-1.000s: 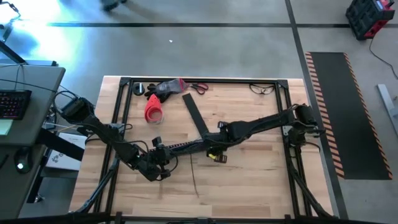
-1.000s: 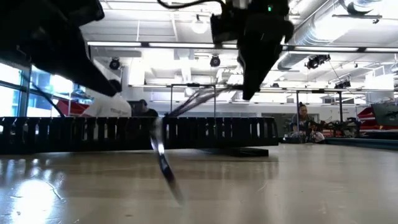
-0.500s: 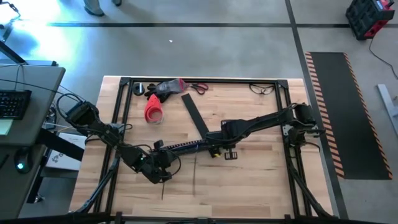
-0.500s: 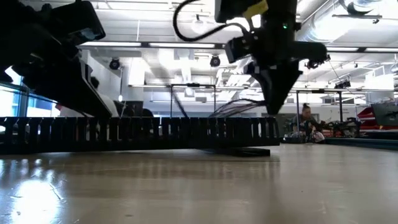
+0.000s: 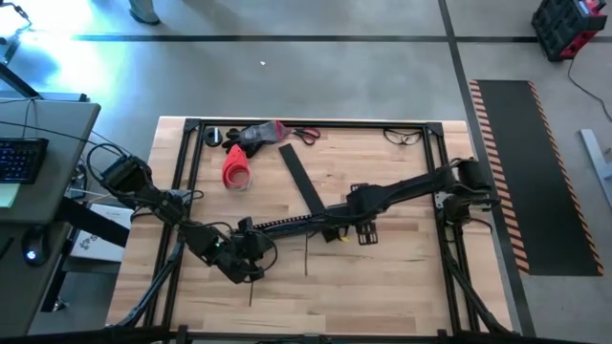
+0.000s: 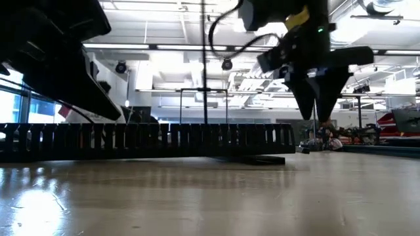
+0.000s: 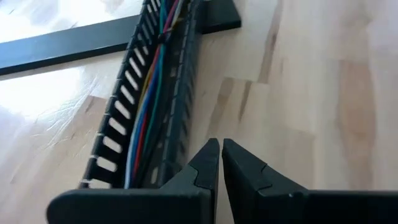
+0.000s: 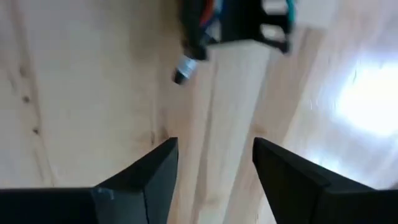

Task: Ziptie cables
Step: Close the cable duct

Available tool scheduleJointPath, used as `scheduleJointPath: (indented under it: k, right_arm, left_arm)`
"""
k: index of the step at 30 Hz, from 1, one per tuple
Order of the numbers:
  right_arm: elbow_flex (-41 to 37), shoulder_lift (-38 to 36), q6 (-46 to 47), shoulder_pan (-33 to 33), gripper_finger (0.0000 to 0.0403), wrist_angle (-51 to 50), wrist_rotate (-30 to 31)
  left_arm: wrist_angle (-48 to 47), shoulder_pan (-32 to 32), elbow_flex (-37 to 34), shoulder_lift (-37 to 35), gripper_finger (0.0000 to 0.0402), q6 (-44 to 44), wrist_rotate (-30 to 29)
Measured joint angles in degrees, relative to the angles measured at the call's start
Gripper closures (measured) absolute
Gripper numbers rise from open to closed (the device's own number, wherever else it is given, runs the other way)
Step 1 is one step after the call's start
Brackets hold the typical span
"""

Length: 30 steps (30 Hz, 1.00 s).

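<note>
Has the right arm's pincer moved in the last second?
Yes. The right pincer shifted rightward along the slotted channel, away from the left pincer, and opened.

Probably workshop: exposed ceiling ducts (image 6: 341, 56).

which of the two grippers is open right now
The right gripper: its two fingers stand apart over bare wood. The left gripper has its fingertips pressed together beside the slotted channel holding the cables.
</note>
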Motion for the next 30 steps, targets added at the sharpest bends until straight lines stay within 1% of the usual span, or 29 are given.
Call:
scheduleJointPath:
  k: [2,7,9,11,13,14,16,18,21,24,25,27,30]
  right_arm:
    - [-3.3,-2.9,-1.3,0.8,0.0204,5.3,0.9]
    - [-11.9,-12.8,2.4,2.0,0.0217,17.3,7.9]
    - [-15.0,-17.6,4.0,2.4,0.0224,23.7,11.9]
    - [-18.7,-21.6,6.3,2.1,0.0231,33.1,17.0]
    - [-22.4,-23.8,8.6,0.2,0.0234,46.4,20.2]
    - [-23.8,-24.1,8.8,-1.0,0.0235,52.1,19.6]
    - [-26.0,-23.1,7.0,-3.4,0.0232,61.4,15.1]
    - [-26.6,-20.8,5.3,-5.1,0.0223,66.5,10.5]
    - [-25.2,-16.5,4.5,-6.7,0.0197,66.7,8.8]
    - [-23.3,-11.9,4.2,-8.0,0.0174,66.8,8.7]
    - [-22.6,-10.1,4.1,-8.5,0.0169,66.5,7.9]
    - [-21.5,-6.6,4.0,-9.5,0.0166,63.8,4.9]
    - [-18.8,-3.0,1.8,-10.2,0.0168,58.8,-2.7]
  left_arm:
    - [0.4,-0.6,0.0,0.0,0.0395,0.0,-0.3]
    - [0.7,-1.6,0.5,0.0,0.0395,-1.3,-1.3]
    - [0.4,-1.8,1.5,-0.5,0.0395,-0.5,-2.5]
    - [0.6,-1.8,2.6,-1.8,0.0395,2.8,-4.2]
    - [0.5,-1.7,3.5,-3.3,0.0395,7.1,-5.6]
    - [0.3,-1.5,3.8,-4.1,0.0395,8.9,-6.5]
    - [0.0,-1.1,3.9,-6.0,0.0395,11.0,-8.2]
    - [-1.5,-0.4,3.9,-7.5,0.0394,11.1,-8.4]
    - [-6.1,1.2,3.9,-7.9,0.0385,9.9,-7.6]
    - [-10.2,3.1,3.9,-7.7,0.0367,8.7,-4.4]
    - [-11.0,3.7,3.9,-7.7,0.0361,8.3,-3.2]
    - [-11.3,5.0,3.8,-7.6,0.0349,7.7,-2.0]
    - [-10.7,6.0,3.8,-7.0,0.0337,7.5,-1.7]
